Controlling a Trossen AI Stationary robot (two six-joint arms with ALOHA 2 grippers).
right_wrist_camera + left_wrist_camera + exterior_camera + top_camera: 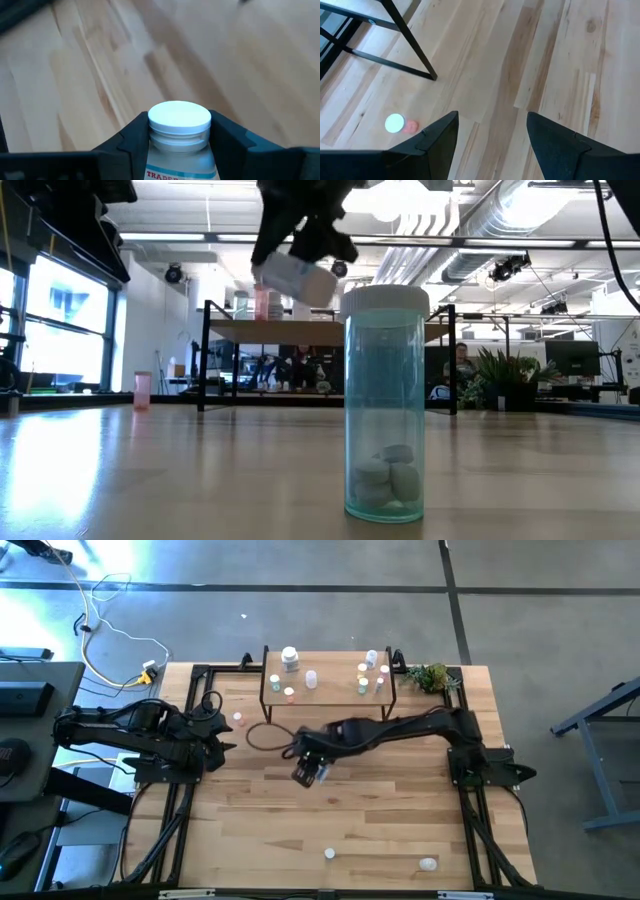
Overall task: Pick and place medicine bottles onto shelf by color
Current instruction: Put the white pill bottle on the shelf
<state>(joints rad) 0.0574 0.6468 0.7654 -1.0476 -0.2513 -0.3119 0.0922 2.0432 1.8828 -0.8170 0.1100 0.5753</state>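
Note:
My right gripper (310,772) hangs over the middle of the table, shut on a white-capped bottle (180,120) with a pale blue label. The low view shows that bottle (296,280) tilted and well above the tabletop. The shelf (330,690), a light-wood board on black legs, stands at the far side with several small bottles on it. My left gripper (228,736) waits open to the shelf's left, near a pink bottle (397,124) standing on the table. A blue see-through bottle (385,405) with tablets inside stands upright near the table's near edge. My right gripper pinches the bottle between its two fingers, on the body just below the white cap (179,142), one finger (131,137) on each side. The fingers point down and slant. The bottle is lifted clear of the table and tilted.
A second bottle (428,863) lies near the near edge, right of the blue one (329,854). A small plant (432,677) sits at the shelf's right end. A dark cable loop (262,735) hangs in the air off my right arm's wrist.

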